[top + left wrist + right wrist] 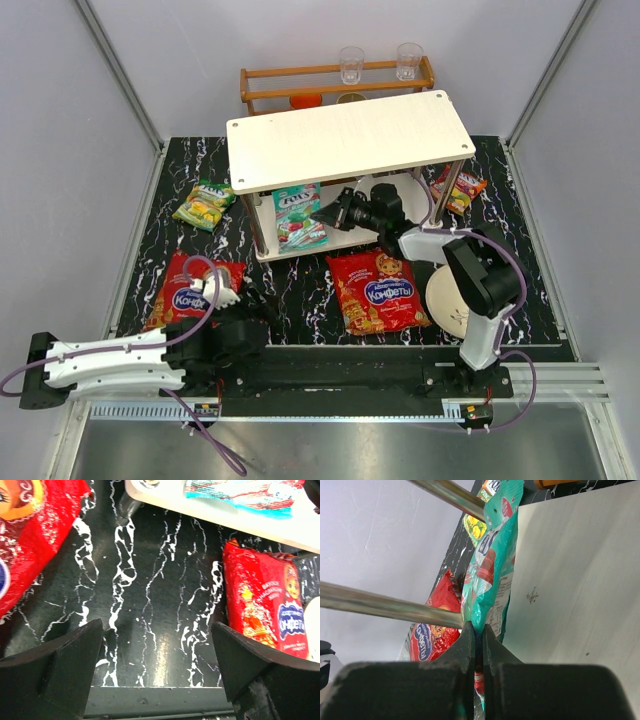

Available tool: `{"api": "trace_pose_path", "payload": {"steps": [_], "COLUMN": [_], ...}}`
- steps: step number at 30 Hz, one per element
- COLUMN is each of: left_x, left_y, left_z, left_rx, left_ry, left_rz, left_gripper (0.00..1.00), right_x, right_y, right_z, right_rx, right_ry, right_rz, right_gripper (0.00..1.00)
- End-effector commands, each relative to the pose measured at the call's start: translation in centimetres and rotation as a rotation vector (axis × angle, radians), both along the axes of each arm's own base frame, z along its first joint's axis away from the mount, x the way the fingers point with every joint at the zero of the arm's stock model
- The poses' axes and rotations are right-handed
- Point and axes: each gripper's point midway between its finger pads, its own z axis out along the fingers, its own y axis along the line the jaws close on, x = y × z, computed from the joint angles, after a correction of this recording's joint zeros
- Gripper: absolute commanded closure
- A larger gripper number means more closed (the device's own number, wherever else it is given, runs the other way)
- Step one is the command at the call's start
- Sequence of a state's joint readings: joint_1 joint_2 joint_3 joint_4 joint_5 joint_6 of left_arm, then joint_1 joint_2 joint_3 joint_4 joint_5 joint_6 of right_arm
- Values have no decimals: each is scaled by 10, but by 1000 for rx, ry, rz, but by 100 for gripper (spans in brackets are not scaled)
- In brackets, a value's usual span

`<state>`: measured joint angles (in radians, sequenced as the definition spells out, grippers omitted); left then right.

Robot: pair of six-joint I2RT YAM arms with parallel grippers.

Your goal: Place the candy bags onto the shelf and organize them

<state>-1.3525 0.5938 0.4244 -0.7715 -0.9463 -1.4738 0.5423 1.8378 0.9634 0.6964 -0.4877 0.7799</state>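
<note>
Placing on the shelf (350, 135), lower tier. Hovering with left gripper (157, 650) gaping wide, empty, between two red bags (378, 290) on the table (150, 580). Pinching teal bag (492, 565), lying on that tier, in closed right gripper (476, 630); likely calls for letting go, then backing out.

"Конфеты" on large red bag (378, 292)

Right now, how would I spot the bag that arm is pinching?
Find the white two-tier shelf on the black marbled table. On its lower board lies a small teal bag, its edge pinched by the right gripper. No other bag is teal or on the shelf.
</note>
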Motion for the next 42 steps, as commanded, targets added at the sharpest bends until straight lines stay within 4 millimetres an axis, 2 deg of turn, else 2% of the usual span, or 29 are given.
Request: {"api": "trace_pose_path", "payload": {"steps": [1,3,4,10,15,16,17,21,23,25,26,28,29,31,32,34,35,36,40,41,42], "left_x": [8,9,9,10,9,9,9,10,11,12,12,13,13,14,15,18,20,22,36,39,40], "left_y": [15,16,16,20,23,23,23,26,26,28,29,32,34,38,39,43,45,49,67,70,63], "left_z": [17,19,20,26,25,26,26,32,35,39,40,43,45,51,55,67,70,74,82,81,74], "left_rx": [18,13,9,-16,-3,-1,-2,-4,0,1,0,-4,-7,-14,-13,-18,-3,5,11,101,85], "left_ry": [-44,-50,-53,-68,-65,-65,-65,-78,-86,-97,-100,-109,-113,-127,-136,-168,-179,-197,-217,-228,-213], "left_rz": [82,90,90,95,94,96,97,105,103,106,108,115,123,135,136,154,158,173,265,225,173], "left_gripper": [7,7,7,7,7,6,6,6,6,5,5,5,5,5,5,5,5,5,5,5,5], "right_x": [24,27,30,32,27,27,25,28,27,23,24,22,22,17,16,6,1,-6,-23,-26,-31], "right_y": [11,15,17,16,16,15,15,2,-4,-11,-15,-23,-27,-36,-41,-49,-52,-57,-72,-75,-78], "right_z": [19,8,10,-4,-10,-11,-11,-2,6,5,12,9,16,10,17,6,11,0,-5,0,-6], "right_rx": [23,8,11,-30,-61,-66,-71,-81,-95,-122,-132,-155,-163,-192,-196,-215,-210,-224,-234,-227,-235], "right_ry": [-62,-34,-37,-11,6,9,1,-26,-46,-43,-70,-61,-81,-62,-79,-58,-66,-42,-34,-45,-31], "right_rz": [-2,7,12,10,37,38,47,15,7,-4,-20,-37,-58,-79,-99,-110,-114,-116,-152,-158,-160], "right_gripper": [100,100,100,100,100,94,73,50,46,37,34,30,30,30,30,29,30,30,30,30,30]}}
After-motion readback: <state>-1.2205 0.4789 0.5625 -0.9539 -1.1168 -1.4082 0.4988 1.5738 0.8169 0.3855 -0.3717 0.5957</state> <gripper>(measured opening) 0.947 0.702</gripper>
